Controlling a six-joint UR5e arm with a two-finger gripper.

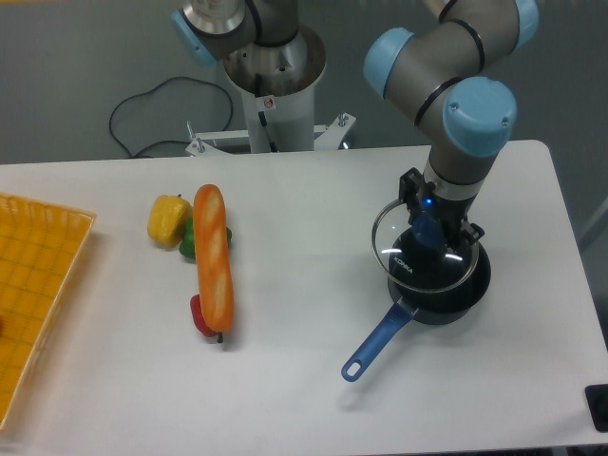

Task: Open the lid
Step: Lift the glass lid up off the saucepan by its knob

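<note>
Jaws grip the lid (410, 249), white lettering reading KONKA.

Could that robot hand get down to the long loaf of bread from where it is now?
Probably not just yet: the hand is shut on the lid, held above the saucepan. Nothing lies over the bread, so the way looks free once the lid is set down.

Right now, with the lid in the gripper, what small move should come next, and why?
Probably carry the lid a little further left and up, clear of the saucepan. The gripper is shut on its blue knob, and the disc sits lifted and offset to the left, yet it overlaps the pan's opening.
</note>
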